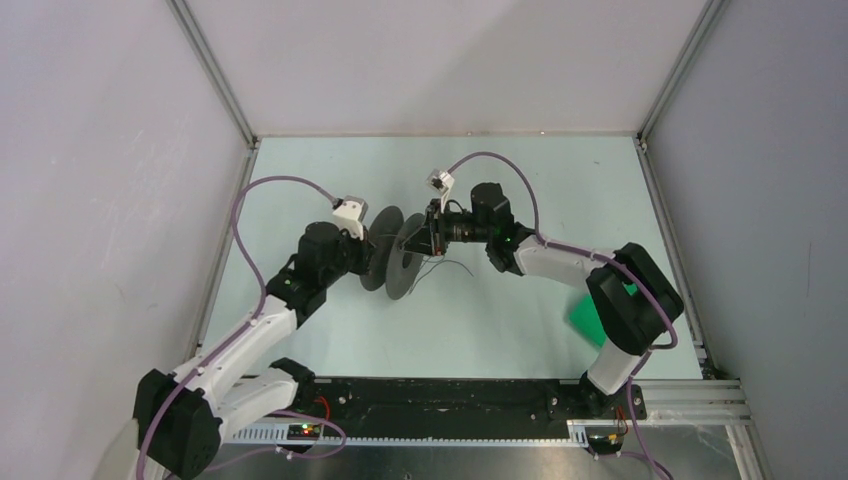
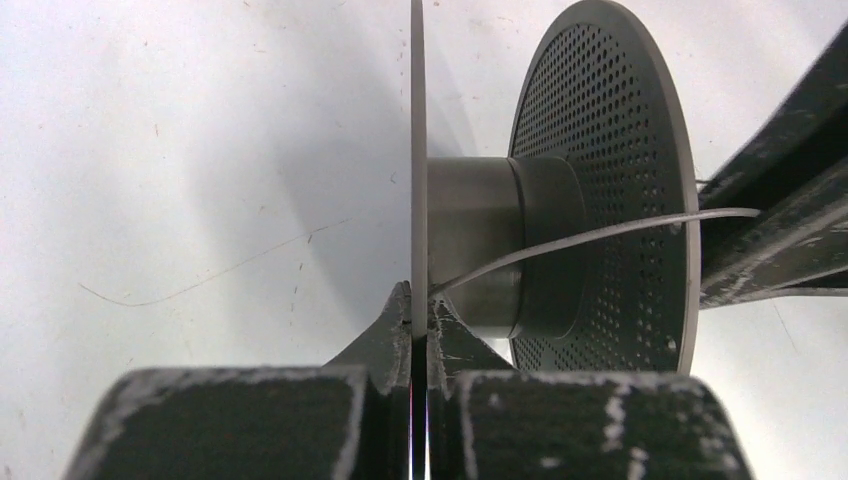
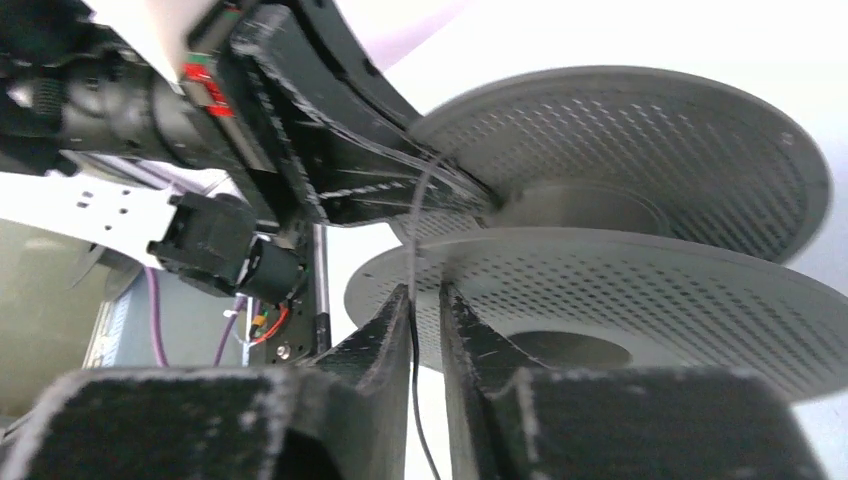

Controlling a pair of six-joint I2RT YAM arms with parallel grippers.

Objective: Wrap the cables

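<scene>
The dark grey spool (image 1: 395,255) is held tilted above the table with two perforated flanges. My left gripper (image 1: 362,250) is shut on the rim of its left flange; in the left wrist view the gripper (image 2: 420,308) clamps the thin flange (image 2: 418,150) edge-on. The hair-fine wire (image 2: 600,235) leaves my left gripper's fingertips and crosses the far flange (image 2: 610,150) towards my right gripper (image 1: 430,235). In the right wrist view that gripper (image 3: 425,300) is narrowly open, with the wire (image 3: 412,250) running through the gap against the left finger (image 3: 385,335). Loose wire (image 1: 450,266) trails right of the spool.
A green flat object (image 1: 583,315) lies on the table under the right arm's elbow. Grey walls and metal frame posts enclose the table on three sides. A thin curved line (image 2: 200,282) shows on the table left of the spool; I cannot tell whether it is wire.
</scene>
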